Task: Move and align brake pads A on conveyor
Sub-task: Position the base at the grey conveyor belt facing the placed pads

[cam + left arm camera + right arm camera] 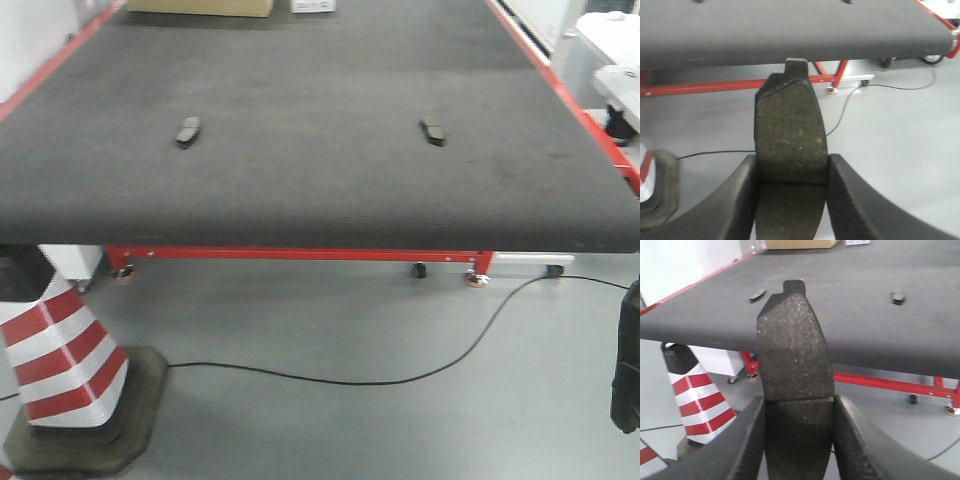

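Each gripper, left [792, 200] and right [799, 440], clamped a brake pad [790, 135] short of the conveyor [300, 210], where two pads [188, 131] lay well apart. Carrying appeared under way; next, setting them aligned.

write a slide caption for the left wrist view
Left claw holding a brake pad above the floor, short of the black conveyor.

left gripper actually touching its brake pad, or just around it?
Touching. The left wrist view shows the left gripper with both fingers pressed flush against the long edges of the brake pad, no gap on either side.
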Available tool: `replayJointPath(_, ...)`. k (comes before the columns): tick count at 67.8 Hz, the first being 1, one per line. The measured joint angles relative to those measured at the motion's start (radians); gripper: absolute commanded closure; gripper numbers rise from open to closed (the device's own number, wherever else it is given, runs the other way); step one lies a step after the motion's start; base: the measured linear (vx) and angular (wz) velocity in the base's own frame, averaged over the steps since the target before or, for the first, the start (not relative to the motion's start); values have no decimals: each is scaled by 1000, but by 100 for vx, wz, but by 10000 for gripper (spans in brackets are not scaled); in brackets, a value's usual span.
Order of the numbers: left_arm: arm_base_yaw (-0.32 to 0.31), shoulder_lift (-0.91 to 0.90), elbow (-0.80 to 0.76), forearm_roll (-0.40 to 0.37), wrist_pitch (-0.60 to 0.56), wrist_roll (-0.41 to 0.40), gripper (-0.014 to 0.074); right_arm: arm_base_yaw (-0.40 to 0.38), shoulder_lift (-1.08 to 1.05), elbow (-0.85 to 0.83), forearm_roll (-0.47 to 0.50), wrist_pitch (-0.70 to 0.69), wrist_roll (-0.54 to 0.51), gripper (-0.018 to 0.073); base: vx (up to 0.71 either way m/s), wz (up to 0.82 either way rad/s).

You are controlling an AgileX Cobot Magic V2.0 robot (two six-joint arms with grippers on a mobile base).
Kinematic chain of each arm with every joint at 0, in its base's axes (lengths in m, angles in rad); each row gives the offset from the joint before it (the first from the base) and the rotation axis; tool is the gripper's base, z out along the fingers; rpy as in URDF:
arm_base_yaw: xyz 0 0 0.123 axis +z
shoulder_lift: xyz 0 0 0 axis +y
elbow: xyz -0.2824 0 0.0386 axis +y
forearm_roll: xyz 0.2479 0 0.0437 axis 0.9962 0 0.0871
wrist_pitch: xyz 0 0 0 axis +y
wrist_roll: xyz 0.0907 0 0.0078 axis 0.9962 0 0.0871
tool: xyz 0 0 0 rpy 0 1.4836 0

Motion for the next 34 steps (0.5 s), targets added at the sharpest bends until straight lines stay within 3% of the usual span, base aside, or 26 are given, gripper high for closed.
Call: replayJointPath(34,0,0,0,-1,0,0,603,0,0,0,1,0,0,564,9,-17)
